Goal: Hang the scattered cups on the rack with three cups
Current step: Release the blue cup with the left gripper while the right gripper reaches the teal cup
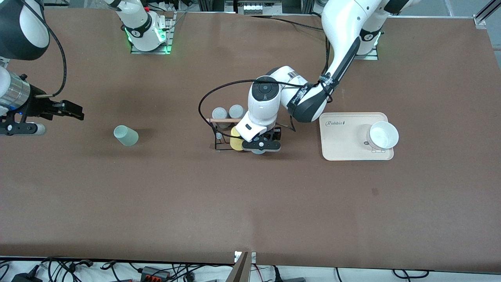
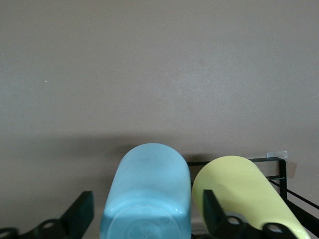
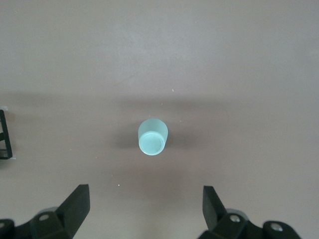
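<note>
Beige tray [image 1: 344,145] with white bowl [image 1: 382,135]; blue cup [image 2: 147,196] on rack [image 2: 279,172] between wide left tool [image 2: 144,216], front-hidden; right tool [image 3: 144,209] wide.

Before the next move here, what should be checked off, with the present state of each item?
1. Left tool open around light blue cup at the rack: ok.
2. Blue cup seated on a peg: cannot tell.
3. Blue cup apart from yellow cup: ok.
4. Mint-green cup hung: not ok, it lies on the table.
5. Right tool open, mint-green cup in its view: ok.
</note>
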You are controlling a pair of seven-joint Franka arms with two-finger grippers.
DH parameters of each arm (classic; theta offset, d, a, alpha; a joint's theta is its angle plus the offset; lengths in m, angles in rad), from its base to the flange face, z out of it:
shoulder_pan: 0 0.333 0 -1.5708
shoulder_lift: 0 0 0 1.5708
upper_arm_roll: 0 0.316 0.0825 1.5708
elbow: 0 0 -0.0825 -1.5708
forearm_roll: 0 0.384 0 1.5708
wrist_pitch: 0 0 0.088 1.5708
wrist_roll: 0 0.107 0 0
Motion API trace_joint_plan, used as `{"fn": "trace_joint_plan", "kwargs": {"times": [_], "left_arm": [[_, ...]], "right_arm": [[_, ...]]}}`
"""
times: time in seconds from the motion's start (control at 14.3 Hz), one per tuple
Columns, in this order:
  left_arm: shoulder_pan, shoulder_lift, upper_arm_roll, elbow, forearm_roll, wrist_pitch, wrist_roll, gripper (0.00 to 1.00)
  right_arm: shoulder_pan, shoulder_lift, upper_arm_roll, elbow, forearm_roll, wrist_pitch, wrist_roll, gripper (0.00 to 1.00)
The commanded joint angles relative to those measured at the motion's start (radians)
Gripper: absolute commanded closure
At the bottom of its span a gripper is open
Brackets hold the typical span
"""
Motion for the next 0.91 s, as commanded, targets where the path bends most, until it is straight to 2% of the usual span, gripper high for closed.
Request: {"fn": "trace_joint_plan", "kwargs": {"times": [0.0,0.28,0.42,0.84], "left_arm": [[0.002,-0.036,0.002,-0.010,0.022,-0.002,-0.018,0.00],[0.046,-0.128,0.001,0.001,0.011,-0.081,-0.006,0.00],[0.078,-0.178,0.001,0.021,0.017,-0.182,-0.001,0.00],[0.225,-0.344,-0.004,0.035,0.008,-0.504,0.199,0.00]], "right_arm": [[-0.002,0.051,0.014,0.008,0.011,-0.004,0.011,0.00],[0.014,0.164,0.014,-0.001,0.008,0.021,0.010,0.00],[0.010,0.152,0.014,-0.112,0.004,0.123,-0.007,0.00],[0.005,0.148,0.012,-0.298,-0.023,0.289,-0.114,0.00]]}}
